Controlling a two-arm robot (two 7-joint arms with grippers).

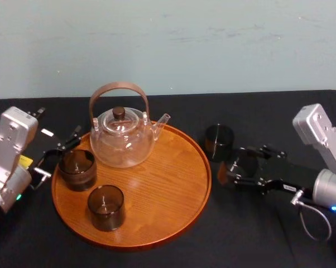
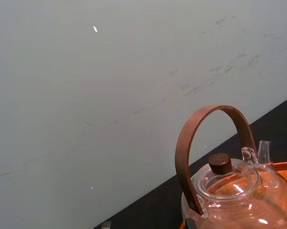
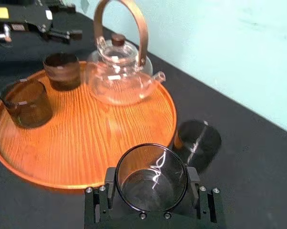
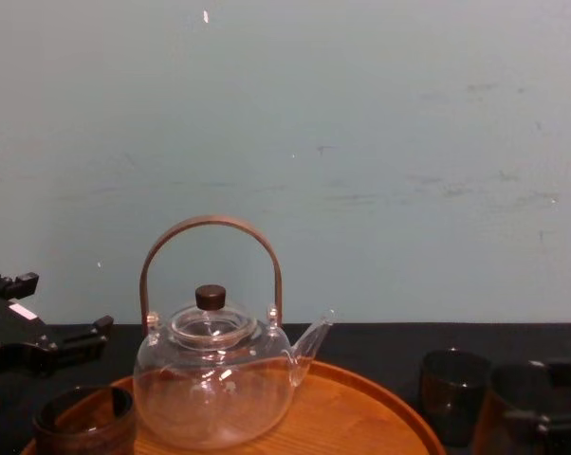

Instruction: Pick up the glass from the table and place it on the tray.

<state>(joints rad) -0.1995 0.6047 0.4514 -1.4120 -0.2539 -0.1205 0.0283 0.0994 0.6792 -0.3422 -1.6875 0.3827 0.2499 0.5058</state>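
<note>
My right gripper [image 1: 235, 166] is shut on a clear dark-tinted glass [image 3: 150, 175], one finger on each side of it. This glass [image 1: 243, 167] is just off the right rim of the round wooden tray [image 1: 162, 190]. It is raised off the black table. In the chest view the held glass [image 4: 527, 403] is at the lower right. A second dark glass [image 1: 219, 142] stands on the table just behind it, apart from the gripper. My left gripper [image 1: 59, 153] stays open and empty at the tray's left edge.
On the tray stand a glass teapot [image 1: 122, 137] with a brown hoop handle at the back and two dark glasses [image 1: 77, 168] [image 1: 106, 207] at the left. The tray's right half [image 3: 110, 129] is bare wood. A pale wall closes off the back.
</note>
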